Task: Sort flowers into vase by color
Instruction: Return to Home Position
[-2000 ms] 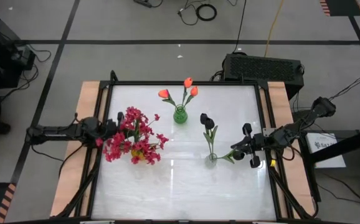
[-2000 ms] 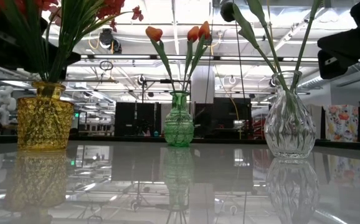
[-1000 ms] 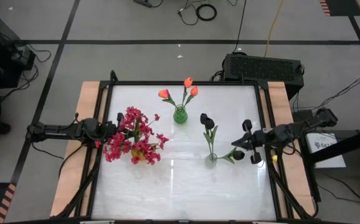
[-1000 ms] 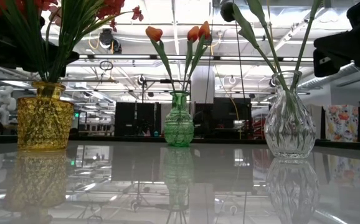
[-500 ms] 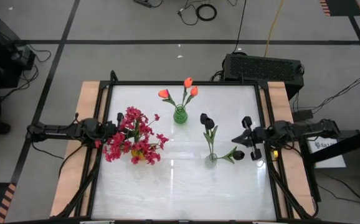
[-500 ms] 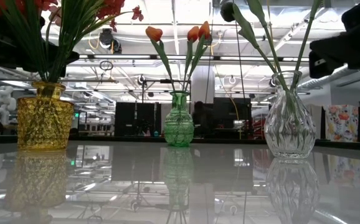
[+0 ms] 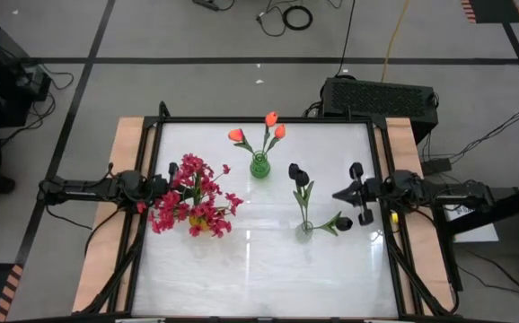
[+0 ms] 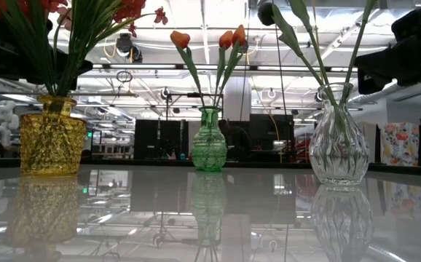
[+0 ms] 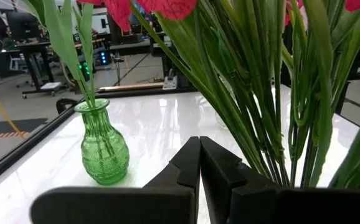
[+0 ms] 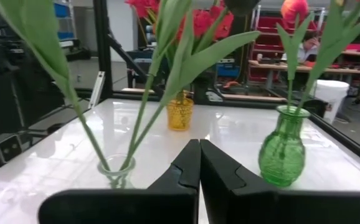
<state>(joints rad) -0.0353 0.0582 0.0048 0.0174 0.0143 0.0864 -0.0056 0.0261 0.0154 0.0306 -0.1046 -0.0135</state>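
Observation:
Crimson-pink sprays (image 7: 195, 199) stand in a yellow vase (image 8: 48, 135) at the table's left. Orange-red tulip buds (image 7: 261, 131) stand in a green vase (image 7: 259, 166) toward the far middle. Black blooms (image 7: 297, 173) on green stems sit in a clear vase (image 8: 339, 142) right of centre, and one bloom (image 7: 343, 222) droops toward the right. My left gripper (image 7: 168, 186) is shut, right beside the crimson sprays on their left. My right gripper (image 7: 338, 193) is shut and hovers right of the clear vase, clear of the stems.
A black frame (image 7: 378, 170) rims the glossy white table, with wooden strips at its left and right sides. The strip of table nearer than the yellow and clear vases holds nothing but reflections. A black box (image 7: 381, 94) sits beyond the far right corner.
My right arm has swung from a slant to lie level across the table's right edge. Its gripper has moved toward the far edge and away from the drooping black bloom. The flowers and vases have stayed put.

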